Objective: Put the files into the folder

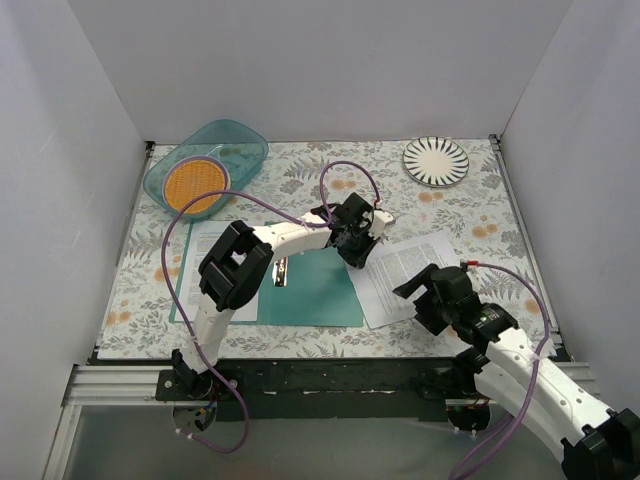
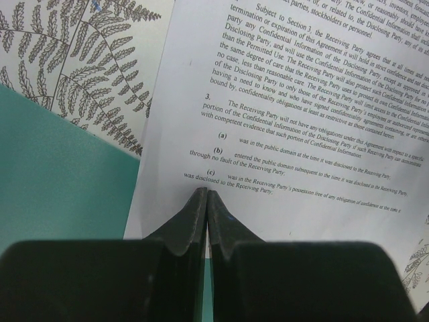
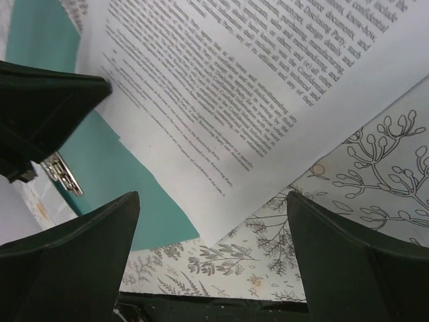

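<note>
Files: loose sheet [image 1: 408, 270] laps folder [image 1: 320, 290] edge. Left gripper [image 2: 206, 194] clamped closed, empty, tips on paper; right gripper [image 3: 211, 204] spread wide, empty. Drag flat, slowly.

Teal folder [image 1: 320, 295], white black-printed files [image 1: 398, 268], leaf-patterned tablecloth [image 1: 300, 170], striped plate [image 1: 436, 160]

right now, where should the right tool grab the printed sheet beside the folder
The printed sheet lies flat, its left edge over the folder. Probably pinch its near corner, coming from the near right, where the open right tool hangs above it.
</note>
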You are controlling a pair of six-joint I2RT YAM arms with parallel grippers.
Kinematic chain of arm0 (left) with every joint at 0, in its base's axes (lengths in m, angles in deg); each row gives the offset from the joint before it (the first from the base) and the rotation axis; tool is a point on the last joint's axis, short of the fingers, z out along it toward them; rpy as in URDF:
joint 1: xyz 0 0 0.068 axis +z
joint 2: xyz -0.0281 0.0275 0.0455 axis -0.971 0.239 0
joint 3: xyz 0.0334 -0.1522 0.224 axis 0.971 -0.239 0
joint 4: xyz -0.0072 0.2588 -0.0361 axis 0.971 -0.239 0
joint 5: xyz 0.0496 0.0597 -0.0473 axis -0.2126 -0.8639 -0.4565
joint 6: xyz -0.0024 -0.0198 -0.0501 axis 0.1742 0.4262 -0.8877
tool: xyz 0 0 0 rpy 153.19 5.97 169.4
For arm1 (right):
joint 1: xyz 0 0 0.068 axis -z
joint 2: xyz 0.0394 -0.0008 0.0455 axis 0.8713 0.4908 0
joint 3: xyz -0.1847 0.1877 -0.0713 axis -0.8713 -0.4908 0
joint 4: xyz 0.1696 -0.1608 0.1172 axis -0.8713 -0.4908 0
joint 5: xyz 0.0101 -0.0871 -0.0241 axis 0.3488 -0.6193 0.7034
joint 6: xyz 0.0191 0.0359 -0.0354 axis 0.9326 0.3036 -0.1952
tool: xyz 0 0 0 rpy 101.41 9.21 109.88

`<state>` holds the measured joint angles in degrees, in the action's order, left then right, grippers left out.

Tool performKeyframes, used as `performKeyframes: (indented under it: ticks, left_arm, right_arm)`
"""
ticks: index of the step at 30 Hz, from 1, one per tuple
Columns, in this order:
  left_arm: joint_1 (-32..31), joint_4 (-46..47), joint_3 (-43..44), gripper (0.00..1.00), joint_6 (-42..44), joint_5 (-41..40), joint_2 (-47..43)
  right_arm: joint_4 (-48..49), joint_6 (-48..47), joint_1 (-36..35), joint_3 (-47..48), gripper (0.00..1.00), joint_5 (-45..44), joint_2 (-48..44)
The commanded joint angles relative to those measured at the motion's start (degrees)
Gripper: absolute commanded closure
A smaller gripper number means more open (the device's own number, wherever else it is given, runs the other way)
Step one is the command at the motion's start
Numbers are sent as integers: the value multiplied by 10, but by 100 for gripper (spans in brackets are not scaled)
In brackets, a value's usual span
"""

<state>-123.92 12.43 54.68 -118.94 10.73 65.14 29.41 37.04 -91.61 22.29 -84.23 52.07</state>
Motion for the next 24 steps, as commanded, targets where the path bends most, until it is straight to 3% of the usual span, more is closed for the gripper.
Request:
performKeyframes:
  ticks: [1, 12, 18, 24]
  left_arm:
    - [-4, -65, -14, 100, 6, -25, 8]
    - [-4, -70, -1, 100, 3, -24, 12]
    - [-4, -72, -7, 100, 7, -27, 12]
    - [-4, -70, -13, 100, 9, -28, 8]
  right_arm:
    - [23, 18, -19, -33, 1, 60, 30]
    - [154, 113, -112, -75, 1, 66, 102]
    - [198, 156, -186, -61, 1, 51, 184]
    - [142, 164, -219, -24, 1, 6, 204]
